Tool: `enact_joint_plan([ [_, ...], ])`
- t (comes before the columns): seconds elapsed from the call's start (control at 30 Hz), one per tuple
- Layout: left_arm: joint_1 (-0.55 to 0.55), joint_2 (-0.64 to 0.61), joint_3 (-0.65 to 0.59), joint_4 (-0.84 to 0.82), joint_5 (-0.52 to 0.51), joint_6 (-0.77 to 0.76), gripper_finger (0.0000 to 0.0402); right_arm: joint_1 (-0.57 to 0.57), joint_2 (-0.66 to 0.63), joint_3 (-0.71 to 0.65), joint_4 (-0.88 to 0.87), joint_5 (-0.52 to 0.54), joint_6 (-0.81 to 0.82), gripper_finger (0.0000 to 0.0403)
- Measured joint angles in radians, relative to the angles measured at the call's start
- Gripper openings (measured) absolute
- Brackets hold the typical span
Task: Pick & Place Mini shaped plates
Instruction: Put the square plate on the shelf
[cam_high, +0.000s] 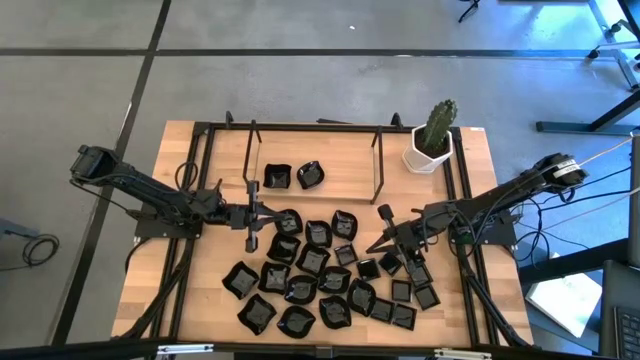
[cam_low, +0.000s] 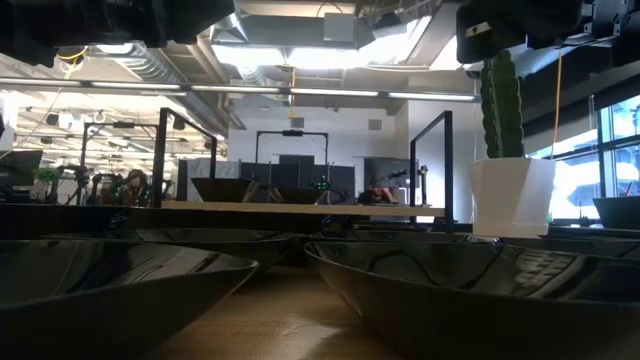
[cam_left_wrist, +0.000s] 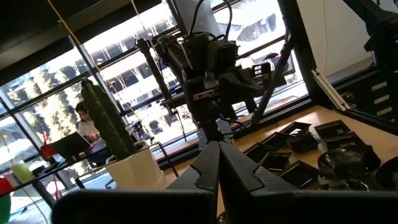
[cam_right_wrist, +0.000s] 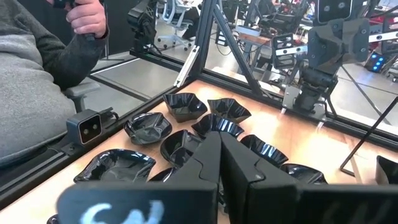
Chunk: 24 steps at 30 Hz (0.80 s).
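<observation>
Below, mini plates (cam_high: 320, 275), between both claws

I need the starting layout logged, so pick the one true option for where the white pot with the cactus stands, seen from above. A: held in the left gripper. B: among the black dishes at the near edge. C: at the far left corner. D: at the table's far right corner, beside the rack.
D: the high view shows the white pot with the cactus at the far right corner, apart from the mini shaped plates.

arms: dark, jointed, black cables | left end effector (cam_high: 251, 214): black | right end effector (cam_high: 385, 227): black, angular fingers
</observation>
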Motion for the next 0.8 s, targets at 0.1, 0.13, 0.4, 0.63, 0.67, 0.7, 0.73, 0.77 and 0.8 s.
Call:
enact_joint_plan([
  [0.1, 0.000, 0.000, 0.000, 0.000, 0.000, -0.003, 0.0005, 0.000, 0.000, 0.000, -0.027, 0.000, -0.008, 0.0008],
  [0.13, 0.000, 0.000, 0.000, 0.000, 0.000, -0.003, 0.0007, 0.000, 0.000, 0.002, -0.049, 0.000, -0.016, 0.0008],
  [0.4, 0.000, 0.000, 0.000, 0.000, 0.000, -0.003, 0.0005, 0.052, 0.019, 0.230, -0.546, 0.125, 0.082, 0.0008],
  [0.63, 0.000, 0.000, 0.000, -0.001, 0.000, -0.004, 0.0006, 0.204, 0.149, 0.464, -1.000, 0.252, 0.286, 0.0008],
  [0.67, 0.000, 0.000, 0.000, -0.001, 0.000, -0.007, 0.0008, 0.225, 0.171, 0.489, -1.055, 0.252, 0.329, 0.0008],
  [0.7, 0.000, 0.000, 0.000, -0.001, -0.001, -0.014, 0.0009, 0.243, 0.194, 0.511, -1.105, 0.253, 0.375, 0.0008],
  [0.73, 0.000, 0.000, 0.000, -0.001, -0.001, -0.015, 0.0010, 0.259, 0.215, 0.529, -1.149, 0.253, 0.418, 0.0008],
  [0.77, 0.000, 0.000, 0.000, -0.001, -0.001, -0.015, 0.0010, 0.271, 0.232, 0.542, -1.179, 0.254, 0.456, 0.0008],
  [0.8, 0.000, 0.000, 0.000, -0.001, -0.001, -0.015, 0.0010, 0.282, 0.250, 0.551, -1.202, 0.254, 0.495, 0.0008],
])
